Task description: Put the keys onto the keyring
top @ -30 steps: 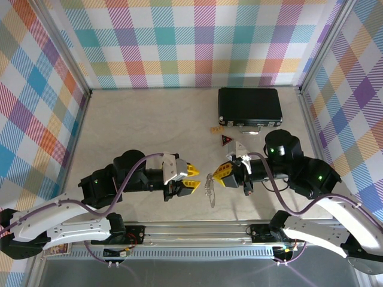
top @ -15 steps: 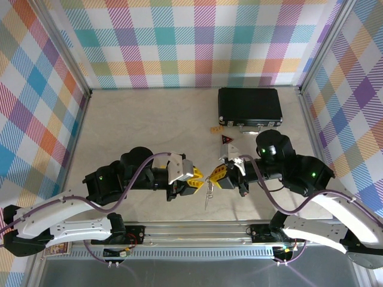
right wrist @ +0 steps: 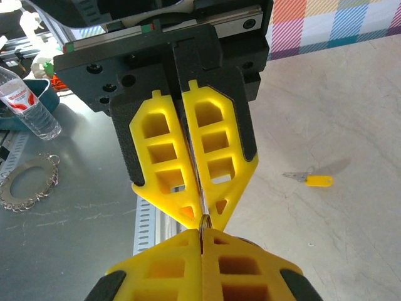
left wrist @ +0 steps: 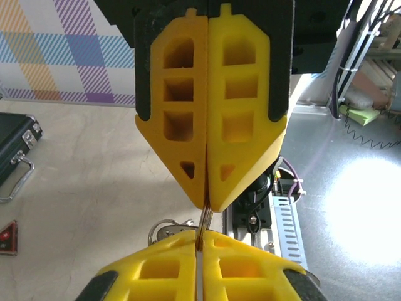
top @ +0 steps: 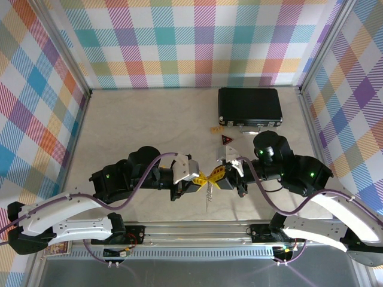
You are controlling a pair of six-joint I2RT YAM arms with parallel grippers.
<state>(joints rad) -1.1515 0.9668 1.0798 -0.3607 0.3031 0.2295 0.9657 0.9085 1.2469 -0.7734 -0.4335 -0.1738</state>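
Observation:
The keyring (top: 207, 192) is a thin gray metal loop hanging in the air between the two yellow grippers, above the table's near edge. My left gripper (top: 200, 178) and right gripper (top: 219, 174) meet tip to tip, and each is shut on the ring's top. In the left wrist view the ring's coil (left wrist: 203, 219) runs from my left gripper (left wrist: 200, 233) up into the right one (left wrist: 207, 207). In the right wrist view its rim (right wrist: 202, 221) sits pinched at my right gripper (right wrist: 202, 233). A silver key with a yellow head (right wrist: 307, 180) lies flat on the table, apart from both grippers.
A black rectangular case (top: 249, 107) lies at the back right. A dark red triangular tag (top: 226, 140) is just in front of it. The metal rail (top: 197, 230) runs along the near edge. A water bottle (right wrist: 25, 103) stands off the table.
My left gripper has moved right to the hanging keyring and shut on it. The right gripper, still holding the ring, has shifted slightly left and toward the front.

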